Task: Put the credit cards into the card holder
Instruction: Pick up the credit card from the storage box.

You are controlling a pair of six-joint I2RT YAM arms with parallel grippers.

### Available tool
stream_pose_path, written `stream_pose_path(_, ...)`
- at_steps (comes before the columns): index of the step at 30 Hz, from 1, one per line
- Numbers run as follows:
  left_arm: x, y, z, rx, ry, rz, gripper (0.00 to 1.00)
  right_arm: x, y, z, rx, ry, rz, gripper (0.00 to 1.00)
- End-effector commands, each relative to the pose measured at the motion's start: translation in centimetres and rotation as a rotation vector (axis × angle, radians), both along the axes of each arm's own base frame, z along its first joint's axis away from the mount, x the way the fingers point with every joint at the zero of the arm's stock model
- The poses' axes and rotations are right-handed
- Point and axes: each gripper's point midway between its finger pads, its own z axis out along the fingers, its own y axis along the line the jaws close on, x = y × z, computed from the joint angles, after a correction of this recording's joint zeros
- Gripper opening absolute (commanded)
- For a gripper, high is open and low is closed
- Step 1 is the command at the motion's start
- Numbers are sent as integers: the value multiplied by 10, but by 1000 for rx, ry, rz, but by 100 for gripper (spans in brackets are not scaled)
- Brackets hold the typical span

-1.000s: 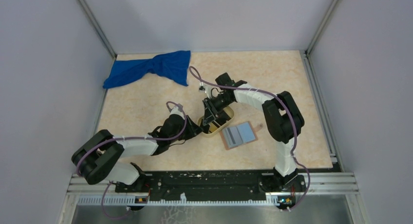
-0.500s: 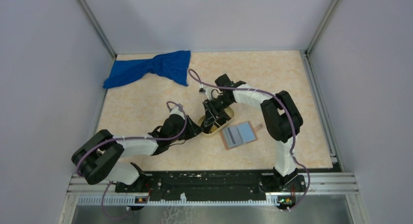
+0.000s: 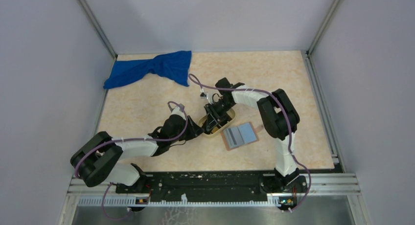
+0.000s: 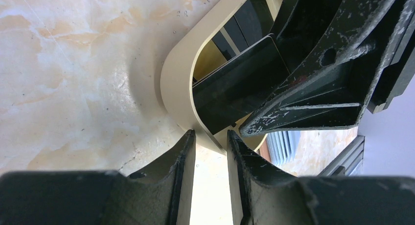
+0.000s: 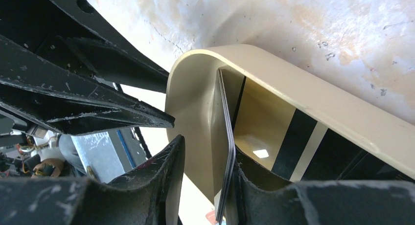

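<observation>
The oval tan tray [image 3: 219, 130] sits mid-table with the open card holder [image 3: 240, 135] just right of it, blue-grey inside up. My left gripper [image 3: 199, 129] pinches the tray's near rim [image 4: 176, 83] between its fingertips [image 4: 188, 149]. My right gripper [image 3: 213, 120] reaches down into the tray; its jaws stand apart, straddling the tray wall [image 5: 191, 102] and a dark card [image 5: 226, 151] standing on edge against one finger. That card shows tilted up in the left wrist view [image 4: 240, 83]. A second dark card with a pale stripe [image 5: 293, 142] lies in the tray.
A crumpled blue cloth [image 3: 151, 71] lies at the far left of the table. Grey walls with metal rails enclose the table on three sides. The two arms crowd together over the tray.
The right arm's elbow and wrist have shifted slightly left and the gripper has settled lower in the tray. The left arm, tray and card holder have stayed put.
</observation>
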Motion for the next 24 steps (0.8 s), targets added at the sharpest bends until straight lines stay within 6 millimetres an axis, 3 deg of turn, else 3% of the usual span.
stream_pose_path(1,-3,-1,5,-7,-17,-21,36,15,7,31,76,-69,4,32)
stream_pose_path(16,-4,-2,5,-13,-18,-33,36,31,-9,54,160,-52,-51,30)
stream_pose_path(24,-4,-3,6,-17,-23,-41,36,33,-13,52,159,-41,-53,29)
